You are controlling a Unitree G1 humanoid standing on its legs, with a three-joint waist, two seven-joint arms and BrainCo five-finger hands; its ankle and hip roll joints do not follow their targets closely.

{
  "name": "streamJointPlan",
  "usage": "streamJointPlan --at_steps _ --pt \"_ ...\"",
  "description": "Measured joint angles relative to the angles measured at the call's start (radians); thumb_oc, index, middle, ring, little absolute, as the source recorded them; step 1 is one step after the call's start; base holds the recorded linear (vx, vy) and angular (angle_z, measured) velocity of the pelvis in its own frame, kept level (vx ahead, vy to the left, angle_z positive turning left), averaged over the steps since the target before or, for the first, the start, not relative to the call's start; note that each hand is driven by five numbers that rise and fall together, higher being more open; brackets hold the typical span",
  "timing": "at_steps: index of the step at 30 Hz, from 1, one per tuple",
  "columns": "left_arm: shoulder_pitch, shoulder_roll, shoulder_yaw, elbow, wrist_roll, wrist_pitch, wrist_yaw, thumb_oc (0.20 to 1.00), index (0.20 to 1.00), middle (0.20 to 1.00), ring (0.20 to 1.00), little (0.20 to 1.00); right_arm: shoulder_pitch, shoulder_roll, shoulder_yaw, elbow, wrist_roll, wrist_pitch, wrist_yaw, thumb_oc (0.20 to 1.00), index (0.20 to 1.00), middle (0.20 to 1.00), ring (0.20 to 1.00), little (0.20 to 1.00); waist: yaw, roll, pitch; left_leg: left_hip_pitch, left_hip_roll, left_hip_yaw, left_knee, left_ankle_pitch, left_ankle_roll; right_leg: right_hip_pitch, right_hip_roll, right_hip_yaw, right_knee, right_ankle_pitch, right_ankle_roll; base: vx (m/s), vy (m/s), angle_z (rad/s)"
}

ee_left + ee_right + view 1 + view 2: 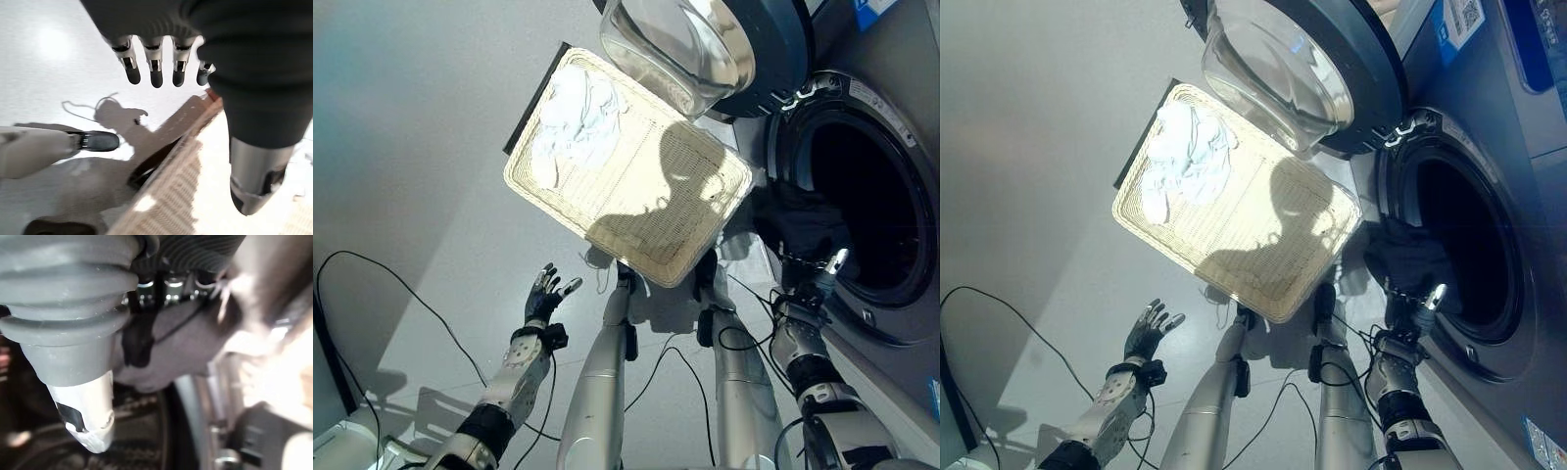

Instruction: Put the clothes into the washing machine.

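Observation:
A dark garment (795, 225) hangs over the lower rim of the washing machine's round opening (867, 201), partly inside the drum. My right hand (816, 286) is just below it, with its fingers straight against the dark cloth (183, 342) and the thumb (88, 406) sticking out straight. White clothes (576, 122) lie bunched in the far corner of a flat wicker basket (646, 191) on the floor. My left hand (544, 292) hovers open above the floor, close to the basket's near edge (178, 193), with its fingers (155, 73) spread and holding nothing.
The machine's round glass door (700, 44) stands swung open above the basket's far right side. The machine's grey front (1489, 372) runs along the right. Pale floor (401, 176) stretches to the left of the basket.

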Motion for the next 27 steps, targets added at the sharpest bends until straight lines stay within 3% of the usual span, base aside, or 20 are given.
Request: streamJointPlan --at_steps 4,12,14,15,17,22,27 --pt "-0.009 -0.023 -0.002 0.0 0.0 -0.021 0.019 1.0 1.0 1.0 1.0 1.0 0.037 0.028 0.07 -0.026 -0.008 -0.006 0.001 1.0 1.0 1.0 1.0 1.0 -0.021 -0.008 0.0 0.003 -0.003 0.001 -0.001 0.0 0.005 0.015 -0.002 -0.003 -0.021 0.016 0.002 -0.05 0.136 0.0" --pt "-0.007 -0.028 0.002 0.03 0.0 -0.024 0.025 1.0 1.0 1.0 1.0 1.0 0.0 -0.014 0.002 -0.011 -0.014 -0.051 -0.018 1.0 1.0 1.0 1.0 1.0 -0.015 -0.016 -0.004 0.05 -0.003 -0.002 -0.014 -0.003 0.022 0.091 0.006 -0.012 -0.078 0.032 0.026 -0.03 0.072 0.03" --pt "-0.004 -0.025 0.007 0.043 -0.001 -0.022 0.021 1.0 1.0 1.0 1.0 1.0 -0.037 -0.043 -0.066 -0.012 0.001 -0.059 -0.022 0.881 0.881 0.881 0.881 0.881 -0.014 -0.019 -0.005 0.05 -0.005 -0.002 -0.016 0.002 0.02 0.096 0.004 -0.019 -0.087 0.037 0.028 0.0 0.01 0.04" --pt "-0.004 -0.023 0.008 0.044 -0.001 -0.021 0.019 1.0 1.0 1.0 1.0 1.0 -0.051 -0.051 -0.091 -0.012 0.003 -0.066 -0.027 0.878 0.878 0.878 0.878 0.878 -0.013 -0.019 -0.005 0.05 -0.005 -0.003 -0.018 0.002 0.021 0.099 0.004 -0.02 -0.092 0.039 0.03 -0.01 -0.008 0.05" --pt "-0.003 -0.005 0.008 0.041 0.0 -0.013 0.012 1.0 1.0 1.0 1.0 1.0 -0.091 -0.101 -0.134 -0.013 0.003 -0.082 -0.04 1.0 1.0 1.0 1.0 1.0 -0.013 -0.019 -0.005 0.053 -0.007 -0.008 -0.018 0.006 0.026 0.108 0.004 -0.024 -0.101 0.042 0.031 -0.01 -0.017 0.05" --pt "-0.01 0.018 0.041 0.034 0.0 0.007 0.004 1.0 1.0 1.0 1.0 1.0 -0.15 -0.18 -0.149 -0.013 -0.021 -0.118 -0.079 1.0 1.0 1.0 1.0 1.0 0.008 -0.019 -0.005 0.059 -0.005 -0.01 -0.019 0.007 0.027 0.116 0.006 -0.026 -0.108 0.047 0.026 -0.02 -0.009 0.0" --pt "-0.007 0.029 0.04 0.034 0.0 0.019 -0.004 1.0 1.0 1.0 1.0 1.0 -0.156 -0.169 -0.142 -0.032 -0.154 -0.167 -0.14 1.0 1.0 1.0 1.0 1.0 0.009 -0.019 -0.005 0.058 -0.005 -0.012 -0.019 0.007 0.027 0.116 0.005 -0.027 -0.108 0.044 0.03 0.0 0.0 0.0"
